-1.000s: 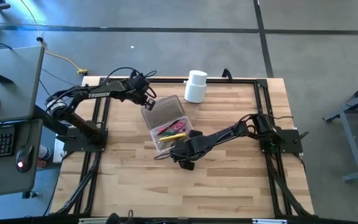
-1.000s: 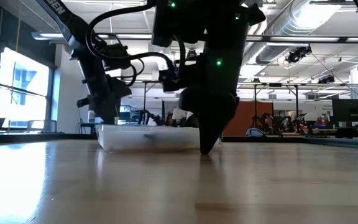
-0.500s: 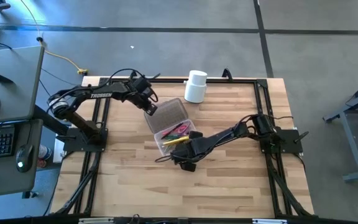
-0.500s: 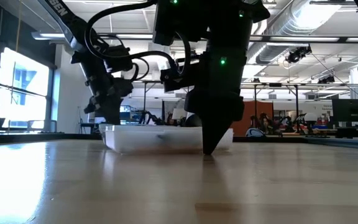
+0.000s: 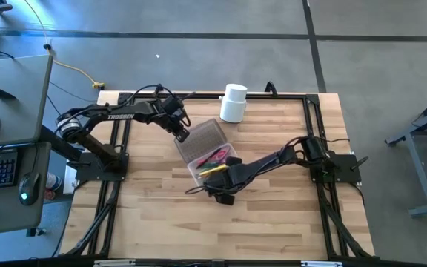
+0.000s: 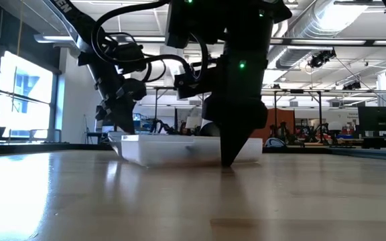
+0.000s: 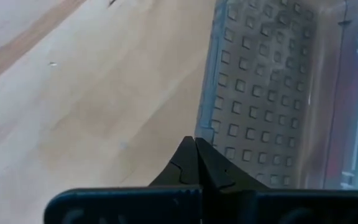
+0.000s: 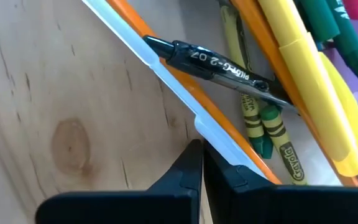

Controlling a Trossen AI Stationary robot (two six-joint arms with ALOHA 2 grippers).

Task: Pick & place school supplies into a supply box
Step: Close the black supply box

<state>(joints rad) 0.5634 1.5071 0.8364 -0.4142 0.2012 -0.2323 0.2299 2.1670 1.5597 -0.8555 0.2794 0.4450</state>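
The clear supply box (image 5: 215,162) lies open on the table, its grey textured lid (image 5: 203,136) flat on its far-left side. It holds pens, pencils and crayons: a black pen (image 8: 216,65), a yellow marker (image 8: 316,74), an orange pencil (image 8: 185,81) and green crayons (image 8: 263,127). My left gripper (image 5: 183,136) is shut, low at the lid's left edge. My right gripper (image 5: 216,192) is shut and points down at the box's near long side. It stands in front of the box (image 6: 173,150) in the low view. My left gripper has its shut fingertips (image 7: 194,149) against the lid's outer edge (image 7: 209,127), coming slanting down from the table's left. The lid lies flat on the table. My right gripper has its shut fingertips (image 8: 197,152) at the box's clear near rim (image 8: 219,135), pointing down from above. The box rests on the table.
A white cylindrical container (image 5: 233,102) stands at the far middle of the table. A thin dark cable of my right arm loops just left of my right gripper. Black frame rails run along the table's left, right and far edges.
My left gripper has gone toward the table's right edge and a little nearer, staying shut and pushing the lid. The whole box has slid along the table toward the right. My right gripper has stayed where it was.
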